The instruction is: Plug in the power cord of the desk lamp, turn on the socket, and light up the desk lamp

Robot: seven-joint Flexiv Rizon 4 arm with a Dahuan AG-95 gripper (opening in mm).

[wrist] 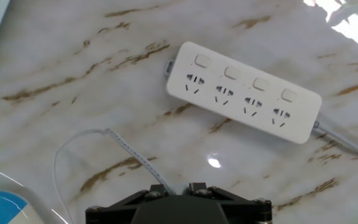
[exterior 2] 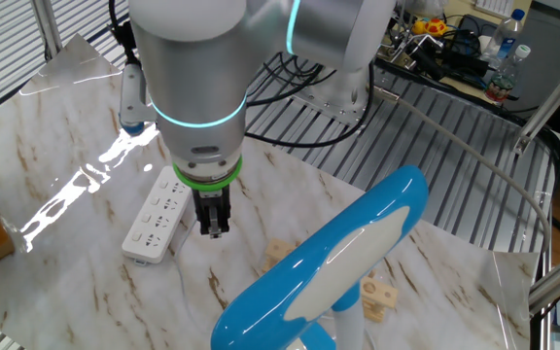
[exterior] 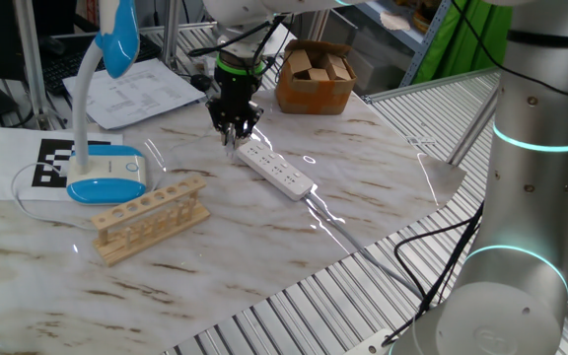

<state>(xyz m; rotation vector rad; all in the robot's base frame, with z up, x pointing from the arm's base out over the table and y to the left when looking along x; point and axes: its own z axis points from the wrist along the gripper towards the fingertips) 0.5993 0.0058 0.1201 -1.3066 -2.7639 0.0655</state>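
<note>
White power cord (wrist: 129,151) runs up into the gripper (exterior: 233,136), whose fingers are clenched on its plug end. Align the pins squarely over one outlet of the socket (wrist: 244,90), then press straight down. The socket lies flat just beside the fingers, not yet beneath them.

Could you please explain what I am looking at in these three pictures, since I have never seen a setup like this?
It is one robot arm with a two-finger gripper over a marble table. Two pictures come from cameras fixed on different sides; the third looks down from the hand itself. On the table lie a white power strip, a blue-and-white desk lamp, a wooden test-tube rack and a cardboard box. The gripper seems to be pinching the lamp's thin white power cord, beside the strip; the plug itself is hidden.
</note>
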